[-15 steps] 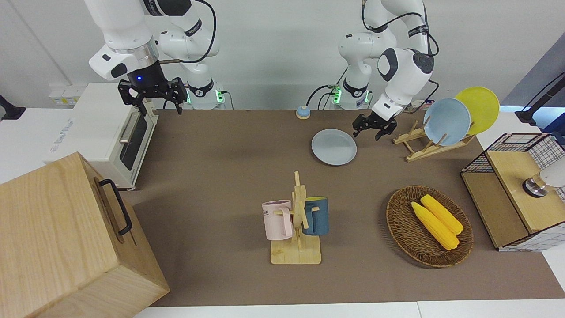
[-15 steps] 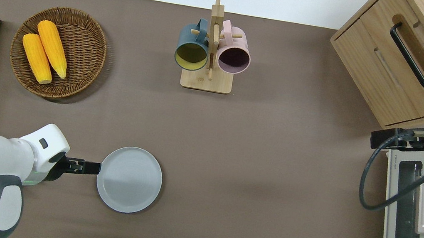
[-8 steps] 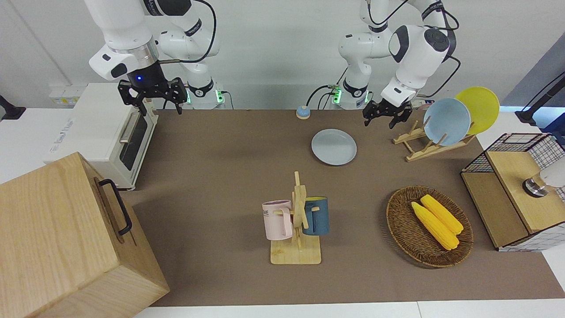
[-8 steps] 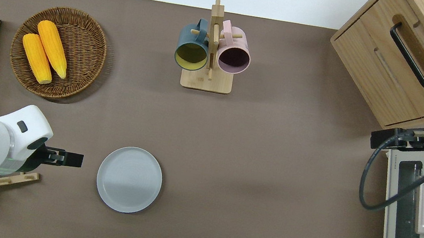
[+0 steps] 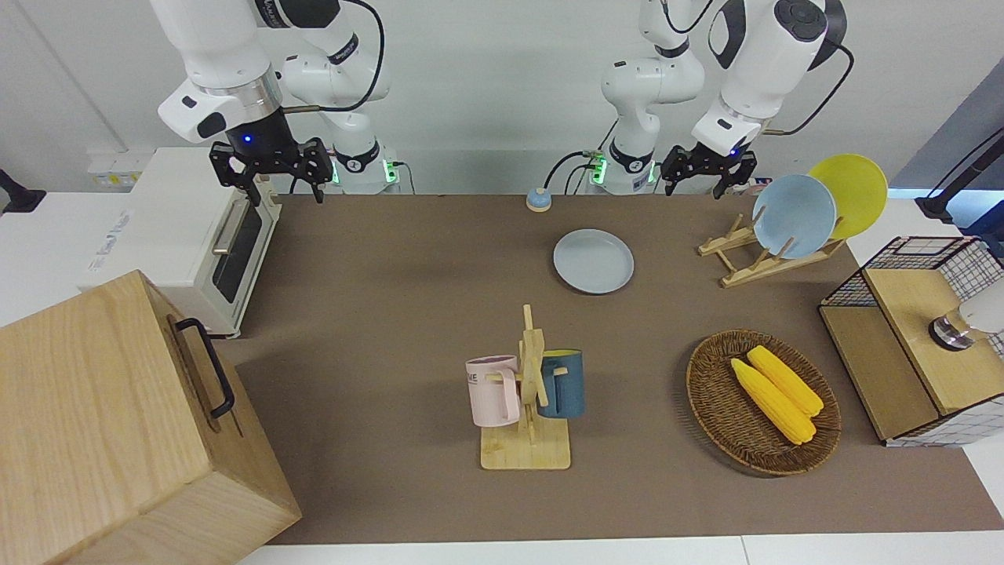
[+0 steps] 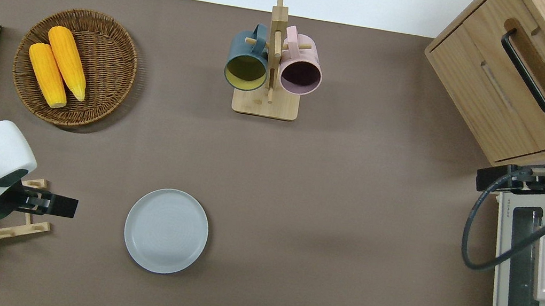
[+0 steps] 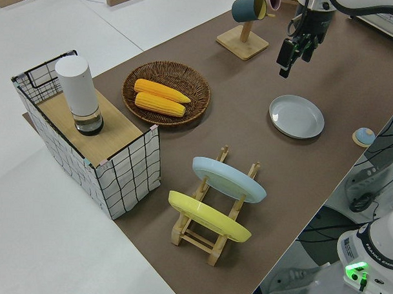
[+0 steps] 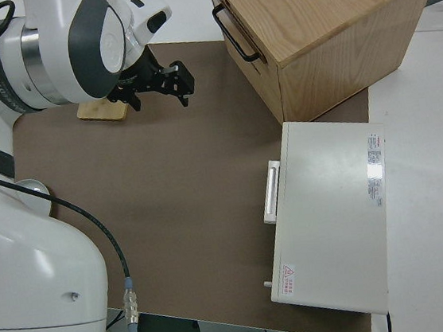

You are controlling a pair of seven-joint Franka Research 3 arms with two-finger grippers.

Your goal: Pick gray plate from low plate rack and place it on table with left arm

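The gray plate [image 6: 166,230] lies flat on the tabletop [image 6: 341,196], low and centre in the overhead frame, well clear of the left gripper [image 6: 60,205], whose empty jaws stand apart over the low plate rack [image 6: 1,231] at lower left.

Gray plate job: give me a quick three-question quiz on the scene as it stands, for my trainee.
1. How many plates stand in the rack?
2. True or false: the left gripper holds nothing.
3. The gray plate is: A) in the rack; B) flat on the table; C) in the left gripper.

Key: 1) two, one light blue and one yellow; 2) true; 3) B.
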